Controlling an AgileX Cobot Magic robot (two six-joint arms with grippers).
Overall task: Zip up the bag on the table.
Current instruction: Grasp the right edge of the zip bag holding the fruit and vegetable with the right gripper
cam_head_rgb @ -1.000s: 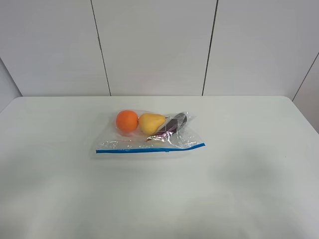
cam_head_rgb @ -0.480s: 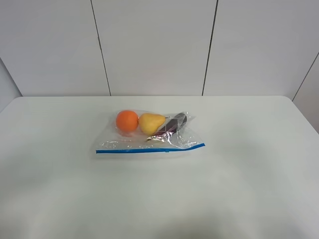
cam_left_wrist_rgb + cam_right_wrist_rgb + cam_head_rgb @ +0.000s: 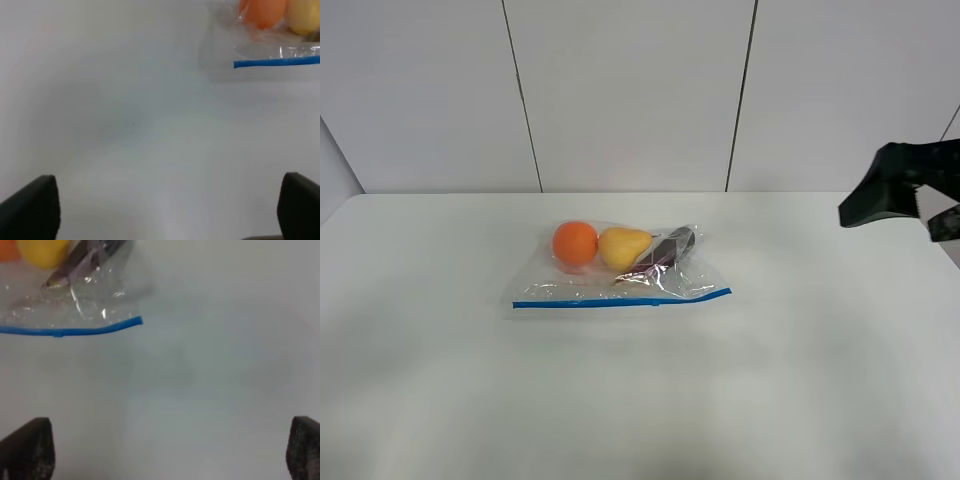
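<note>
right arm [image 3: 900,185] is now swinging into view; i'm steering its spread right gripper [image 3: 165,452] toward one end of the blue seal strip [image 3: 70,331] of the bag [image 3: 620,270], left gripper [image 3: 167,210] likewise spread.

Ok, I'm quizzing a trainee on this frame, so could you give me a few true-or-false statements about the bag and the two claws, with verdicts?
1. The bag lies on the table. True.
2. The orange sits outside the bag. False: the orange is inside it, beside the pear.
3. The right claw is open and holds nothing. True.
4. The left claw is shut on the blue strip. False: the left claw is open and apart from the blue strip.
</note>
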